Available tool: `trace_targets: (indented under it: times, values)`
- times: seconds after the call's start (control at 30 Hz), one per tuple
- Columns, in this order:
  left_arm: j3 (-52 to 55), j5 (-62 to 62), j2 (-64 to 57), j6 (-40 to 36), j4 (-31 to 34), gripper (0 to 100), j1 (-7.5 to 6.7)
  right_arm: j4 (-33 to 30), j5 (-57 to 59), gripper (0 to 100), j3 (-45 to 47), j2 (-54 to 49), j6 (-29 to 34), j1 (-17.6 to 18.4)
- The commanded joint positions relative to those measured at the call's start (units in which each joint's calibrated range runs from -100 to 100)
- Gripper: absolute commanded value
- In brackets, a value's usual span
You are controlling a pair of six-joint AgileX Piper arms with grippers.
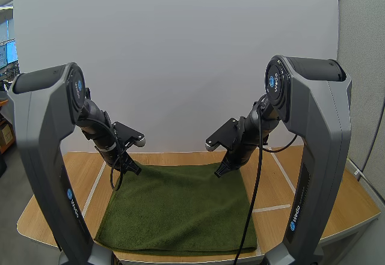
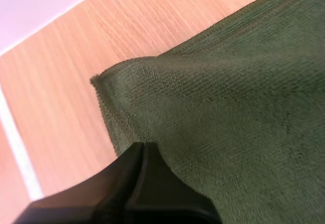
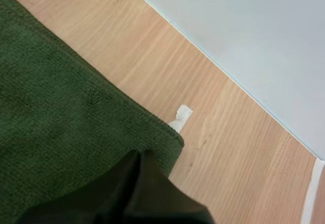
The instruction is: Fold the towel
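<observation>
While the towel [image 1: 180,208] is lying flat on the table [image 1: 277,175], left claw [image 2: 144,145] and right claw [image 3: 139,153] are pinching its far corners (likely to fold it over).

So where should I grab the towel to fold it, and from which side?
Take the towel at its two far corners, from above. It lies flat on the table, so only thin hemmed edges offer a pinch; the left gripper and right gripper are shut there.
</observation>
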Motion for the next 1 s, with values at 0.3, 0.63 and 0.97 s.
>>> trace_targets:
  times: [0.3, 0.63, 0.97]
  values:
    - [-1.56, -2.04, 3.83, -0.24, -1.40, 0, 0.07, -0.17, -7.21, 0, -0.28, 4.93, 0.58, -0.73]
    - [-1.56, -3.02, 3.83, -1.13, -1.40, 0, 0.06, -1.21, -10.20, 0, -0.28, 5.47, 0.48, -2.79]
    - [-1.56, -1.46, 3.83, -1.31, -1.40, 0, 0.06, 2.95, -1.19, 0, -0.28, -3.51, 0.83, -3.61]
